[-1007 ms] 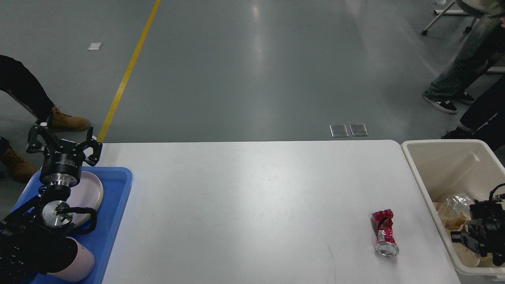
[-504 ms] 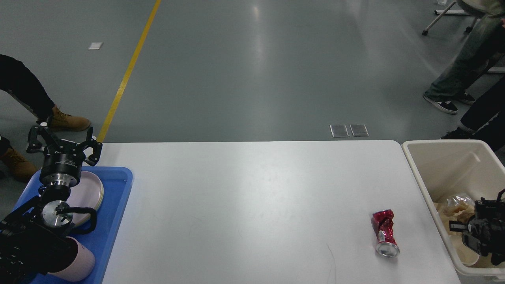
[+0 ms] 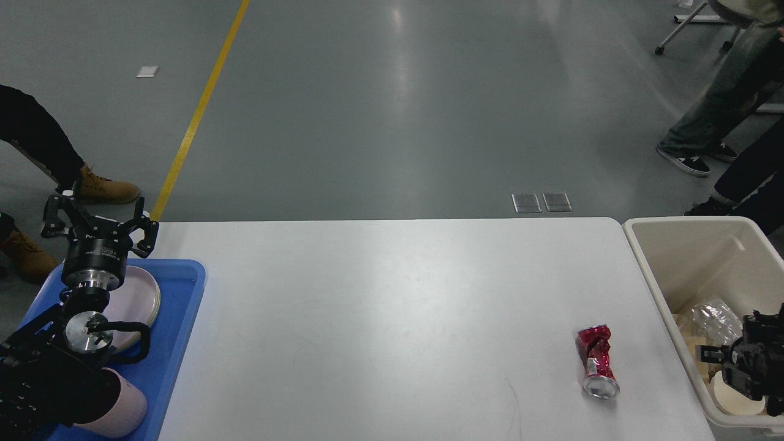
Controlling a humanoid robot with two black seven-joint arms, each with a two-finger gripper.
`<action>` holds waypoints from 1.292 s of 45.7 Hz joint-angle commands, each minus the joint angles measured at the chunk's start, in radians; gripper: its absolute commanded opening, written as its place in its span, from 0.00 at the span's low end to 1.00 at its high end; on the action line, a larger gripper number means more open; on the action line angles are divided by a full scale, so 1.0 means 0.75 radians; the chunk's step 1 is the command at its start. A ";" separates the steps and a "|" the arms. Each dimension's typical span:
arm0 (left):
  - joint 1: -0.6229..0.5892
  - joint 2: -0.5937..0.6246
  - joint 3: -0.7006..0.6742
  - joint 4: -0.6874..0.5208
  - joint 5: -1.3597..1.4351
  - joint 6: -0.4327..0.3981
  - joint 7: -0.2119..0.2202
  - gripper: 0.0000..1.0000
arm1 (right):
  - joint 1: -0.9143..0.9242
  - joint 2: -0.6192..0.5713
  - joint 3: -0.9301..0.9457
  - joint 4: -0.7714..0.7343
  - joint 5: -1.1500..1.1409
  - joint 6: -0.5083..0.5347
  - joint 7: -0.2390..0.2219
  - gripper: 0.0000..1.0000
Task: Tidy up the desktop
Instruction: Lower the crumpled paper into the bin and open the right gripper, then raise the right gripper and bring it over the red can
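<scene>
The desktop (image 3: 398, 294) is a wide white tabletop with rounded corners. A crushed red can (image 3: 597, 361) lies on it near the front right, with nothing touching it. My left gripper (image 3: 98, 215) hovers over the far end of a blue tray (image 3: 184, 306), fingers spread open and empty. My right gripper (image 3: 750, 361) is a dark shape low inside the cream bin (image 3: 640, 251), above the trash there. Its fingers cannot be told apart.
The tray holds a pink plate (image 3: 138, 300) and a pink cup (image 3: 122, 410) lying on its side. The bin holds crumpled plastic (image 3: 713, 315) and a paper cup (image 3: 735, 398). People's legs stand on the floor at the far left and far right.
The right gripper has drawn back slightly toward the lower right edge inside the bin, and the trash under it has shifted, uncovering a paper cup. The left arm and the can are unmoved.
</scene>
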 commanded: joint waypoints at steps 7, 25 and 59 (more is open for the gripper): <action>0.000 0.000 0.000 0.001 0.000 0.000 0.000 0.96 | 0.414 -0.266 0.005 0.327 -0.014 0.087 0.001 1.00; 0.000 0.000 0.000 0.001 0.000 0.000 0.000 0.96 | 1.422 -0.217 -0.236 0.630 -0.021 0.943 0.001 1.00; 0.000 0.000 0.000 0.001 0.000 0.000 0.000 0.96 | 1.913 0.192 0.105 0.794 0.002 1.187 0.003 1.00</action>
